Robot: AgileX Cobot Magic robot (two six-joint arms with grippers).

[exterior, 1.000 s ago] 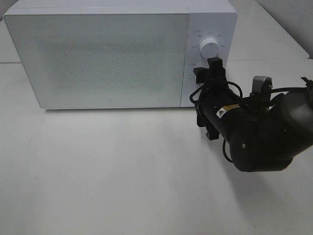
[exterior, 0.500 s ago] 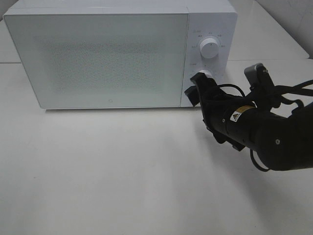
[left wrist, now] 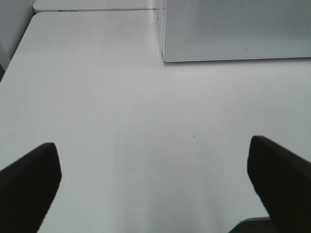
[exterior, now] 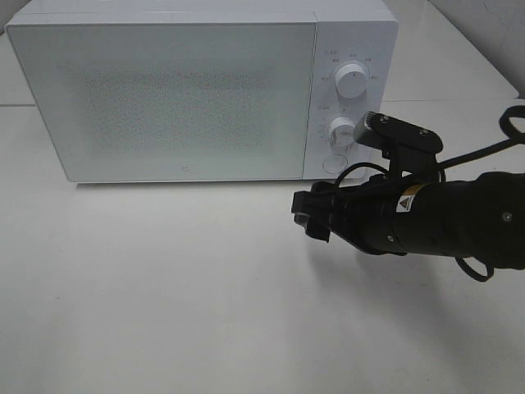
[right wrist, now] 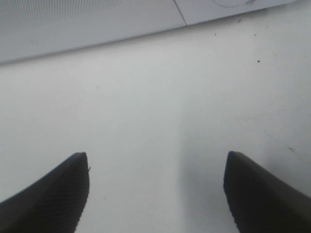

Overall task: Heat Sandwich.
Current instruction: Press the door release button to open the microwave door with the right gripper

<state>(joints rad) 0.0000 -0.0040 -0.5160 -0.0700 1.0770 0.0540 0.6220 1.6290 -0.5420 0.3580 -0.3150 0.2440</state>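
Note:
The sandwich is out of view. The white microwave (exterior: 180, 98) stands at the back of the table with its door shut. Its upper knob (exterior: 352, 80), lower knob (exterior: 342, 131) and round button (exterior: 335, 162) all show. My right gripper (exterior: 310, 216) hangs open over the table, just in front of the microwave's control panel, pointing left, with nothing between its fingers. In the right wrist view the right gripper (right wrist: 156, 160) faces bare table, with the microwave's base (right wrist: 87, 24) beyond. My left gripper (left wrist: 151, 145) is open and empty, and the microwave's corner (left wrist: 233, 29) lies ahead of it.
The white table (exterior: 164, 287) stretches in front of the microwave. My right arm's black body (exterior: 443, 222) and its cable (exterior: 500, 144) lie across the right side. A seam between tabletops runs behind the microwave (left wrist: 92, 9).
My right gripper has come away from the microwave's lower knob and swung down and to the left, over the table. The lower knob is now uncovered. The left gripper has not moved.

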